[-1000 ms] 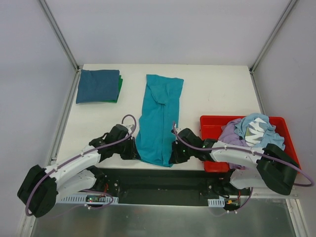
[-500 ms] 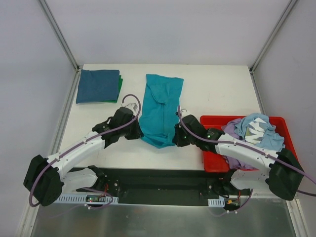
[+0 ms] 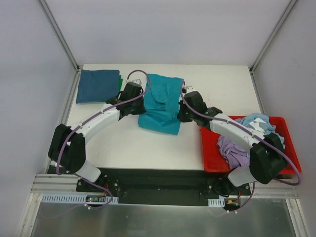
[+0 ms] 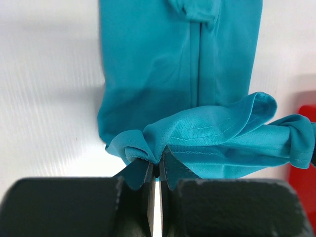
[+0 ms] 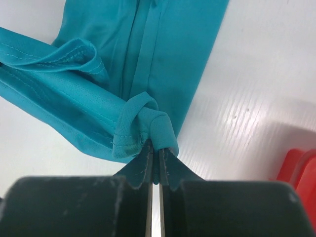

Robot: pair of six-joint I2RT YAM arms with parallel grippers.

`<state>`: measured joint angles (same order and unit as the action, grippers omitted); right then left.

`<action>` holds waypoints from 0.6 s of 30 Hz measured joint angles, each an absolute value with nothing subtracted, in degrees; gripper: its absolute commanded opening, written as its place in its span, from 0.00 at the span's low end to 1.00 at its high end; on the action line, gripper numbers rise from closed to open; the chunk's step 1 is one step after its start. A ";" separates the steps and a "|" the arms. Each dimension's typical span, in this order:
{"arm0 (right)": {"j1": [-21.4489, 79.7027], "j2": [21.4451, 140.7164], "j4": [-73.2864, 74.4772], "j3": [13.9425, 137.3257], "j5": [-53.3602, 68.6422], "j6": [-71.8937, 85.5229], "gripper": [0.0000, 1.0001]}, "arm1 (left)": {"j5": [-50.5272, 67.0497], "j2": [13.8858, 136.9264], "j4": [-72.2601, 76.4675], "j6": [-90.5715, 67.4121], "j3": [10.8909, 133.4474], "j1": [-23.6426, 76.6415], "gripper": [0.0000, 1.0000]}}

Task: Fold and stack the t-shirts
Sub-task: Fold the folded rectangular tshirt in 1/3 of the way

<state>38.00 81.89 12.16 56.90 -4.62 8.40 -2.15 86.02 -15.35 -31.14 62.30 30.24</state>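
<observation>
A teal t-shirt [image 3: 160, 101] lies lengthwise in the middle of the white table [image 3: 123, 143], its near end lifted and doubled back over itself. My left gripper [image 3: 139, 101] is shut on the shirt's left hem corner [image 4: 143, 150]. My right gripper [image 3: 180, 110] is shut on the right hem corner [image 5: 158, 128]. Both hold the hem above the flat far half of the shirt [image 4: 177, 54]. A folded dark blue shirt on a green one [image 3: 98, 86] lies at the far left.
A red bin [image 3: 247, 148] at the right holds several crumpled shirts, lilac [image 3: 232, 148] and light blue [image 3: 256, 126]. Its red edge shows in the right wrist view [image 5: 301, 168] and left wrist view [image 4: 302, 148]. Metal frame posts stand at the far corners.
Both grippers have carried the shirt's near hem away from the front edge toward the far end, folding the shirt over itself. The arms have stretched out further.
</observation>
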 measured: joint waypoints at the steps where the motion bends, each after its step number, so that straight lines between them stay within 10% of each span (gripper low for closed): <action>1: 37.23 83.11 11.92 57.98 -4.34 8.14 0.00 | -2.13 87.11 -15.33 -30.55 63.68 29.80 0.00; 18: 29.98 100.03 8.97 72.86 0.95 5.32 0.00 | 4.99 106.69 -15.31 -23.09 82.74 22.57 0.00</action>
<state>29.98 100.03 8.97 72.86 0.95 5.32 4.99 106.69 -15.31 -23.09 82.74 22.57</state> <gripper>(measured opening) 0.038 0.005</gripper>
